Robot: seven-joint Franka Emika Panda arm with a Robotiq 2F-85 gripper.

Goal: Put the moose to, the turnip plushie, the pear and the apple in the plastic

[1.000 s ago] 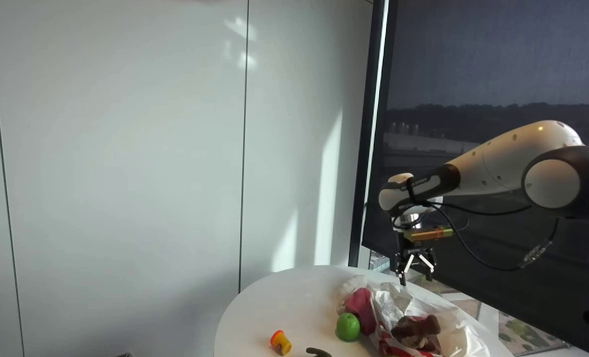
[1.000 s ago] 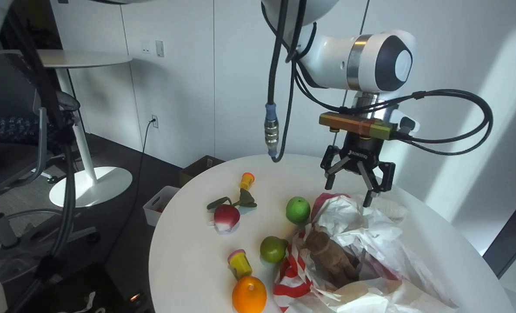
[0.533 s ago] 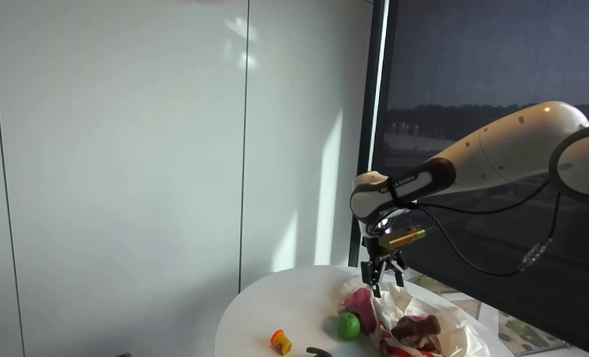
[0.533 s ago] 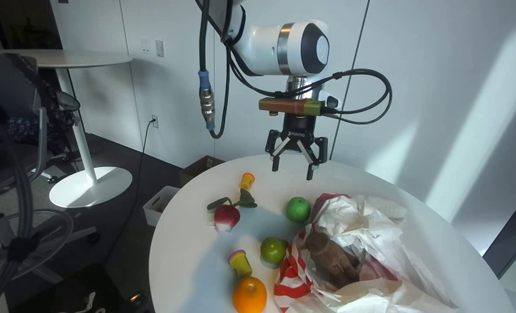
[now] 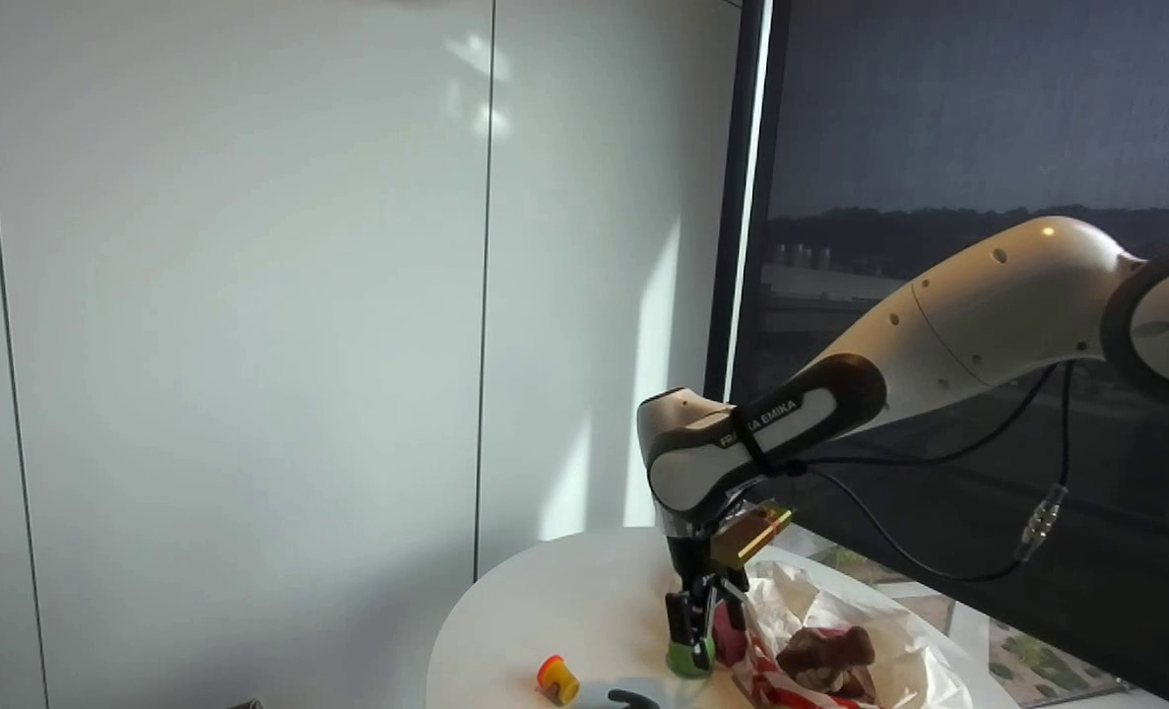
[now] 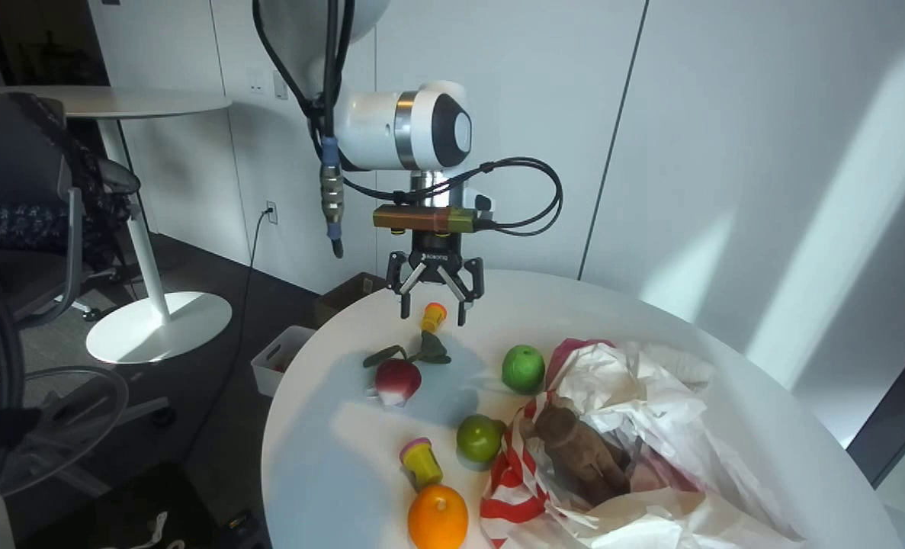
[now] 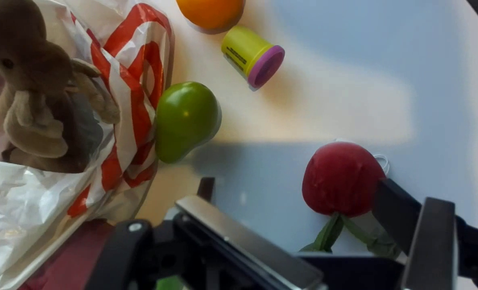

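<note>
The moose [image 6: 585, 457], a brown plush, lies inside the crinkled plastic [image 6: 627, 389], a whitish bag with red stripes. On the table stands the green apple [image 6: 523, 369], close beside the bag. The pear [image 7: 186, 121], green and glossy, rests against the striped edge in the wrist view. Red with green leaves, the turnip plushie [image 6: 397, 379] lies farther from the bag. My gripper [image 6: 434, 310] is open above the table near the turnip, nothing between its fingers. In the wrist view one finger [image 7: 398, 213] overlaps the turnip's side. In an exterior view the gripper partly covers the apple [image 5: 688, 662].
An orange [image 6: 437, 518] and a yellow tub with a purple lid [image 6: 422, 461] are near the pear. Another yellow tub [image 5: 558, 681] has an orange lid. A pink thing [image 6: 574, 349] sits at the bag's back edge. The round white table [image 6: 322, 457] ends beyond the turnip.
The open gripper has travelled from above the bag, past the apple, to near the turnip, and now hangs lower in an exterior view. Objects on the table have not moved.
</note>
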